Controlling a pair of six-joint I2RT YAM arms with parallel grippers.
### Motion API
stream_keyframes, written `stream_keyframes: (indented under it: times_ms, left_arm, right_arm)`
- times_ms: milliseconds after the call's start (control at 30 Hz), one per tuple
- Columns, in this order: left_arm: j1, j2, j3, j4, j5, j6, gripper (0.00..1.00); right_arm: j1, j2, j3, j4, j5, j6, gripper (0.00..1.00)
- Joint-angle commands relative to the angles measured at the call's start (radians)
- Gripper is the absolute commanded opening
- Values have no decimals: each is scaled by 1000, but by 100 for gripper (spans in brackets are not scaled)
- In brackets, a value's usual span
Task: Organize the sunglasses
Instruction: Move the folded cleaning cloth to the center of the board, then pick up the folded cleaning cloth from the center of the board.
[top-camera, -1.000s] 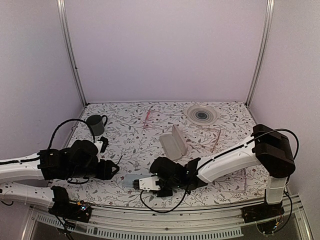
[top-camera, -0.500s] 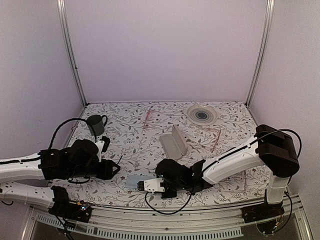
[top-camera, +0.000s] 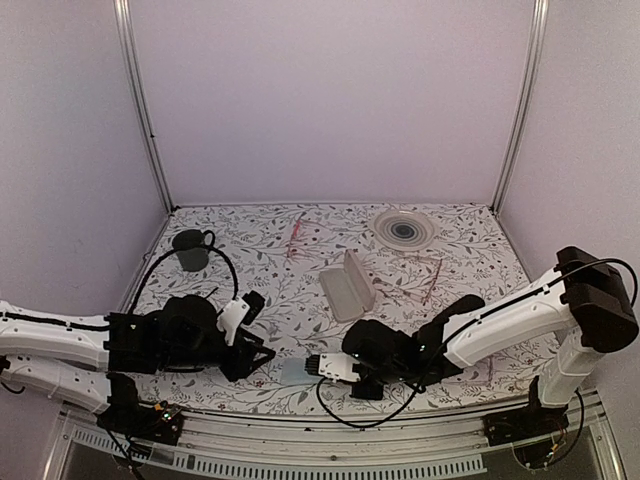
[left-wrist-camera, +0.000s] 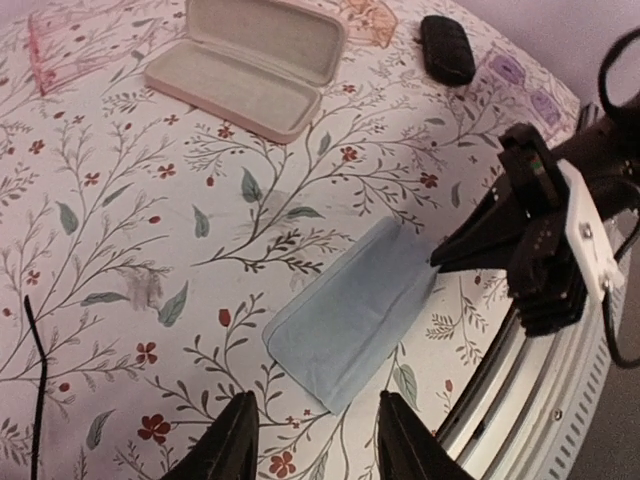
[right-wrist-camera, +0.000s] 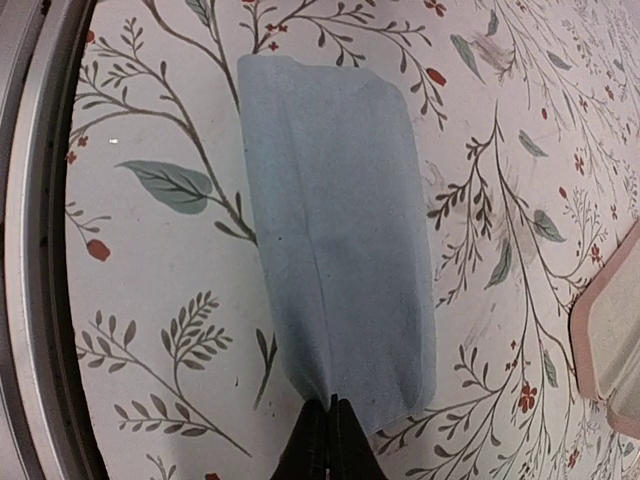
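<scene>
The sunglasses' round dark lenses show in no view; only a thin black line (left-wrist-camera: 31, 380) at the left edge of the left wrist view could be a temple arm, and I cannot tell. A pale blue cloth (top-camera: 296, 372) lies flat near the table's front edge and also shows in the wrist views (left-wrist-camera: 350, 315) (right-wrist-camera: 335, 240). My right gripper (top-camera: 319, 366) (right-wrist-camera: 331, 405) is shut on the cloth's right end. My left gripper (top-camera: 262, 352) (left-wrist-camera: 320, 450) is open and empty, just left of the cloth's other end.
An open pale pink case (top-camera: 348, 285) (left-wrist-camera: 245, 60) lies mid-table. Pink clear glasses (top-camera: 297, 230) (left-wrist-camera: 60, 50) lie behind it, another pair (top-camera: 430, 272) to the right. A black oval case (left-wrist-camera: 447, 48), a mug (top-camera: 190, 250) and a plate (top-camera: 405, 230) stand farther off.
My right gripper has dragged the blue cloth to the right along the front edge. My left arm has swung right and toward the cloth, its gripper now beside it.
</scene>
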Motion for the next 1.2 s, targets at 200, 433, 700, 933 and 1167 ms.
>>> stream_keyframes:
  times_ms: [200,433,700,933,1167]
  left_arm:
    - [-153,225,-77,364,43,500,41]
    - [-176,435,-4,388,47,627,39]
    - [-184,562,44,434,45,684,37]
    - [-197,642,62,422,2,729,29]
    - [-197,687,75,422,-47,708,22]
  right_arm:
    - [15,-128,-86,-89,71,149,4]
    - [15,-140,-101,-114,73,169,4]
    - [18,-142,-109,-123,75,182,4]
    - [18,-139,-109,-123,79,184,4]
    - [18,-143,-110,-126,84,191,4]
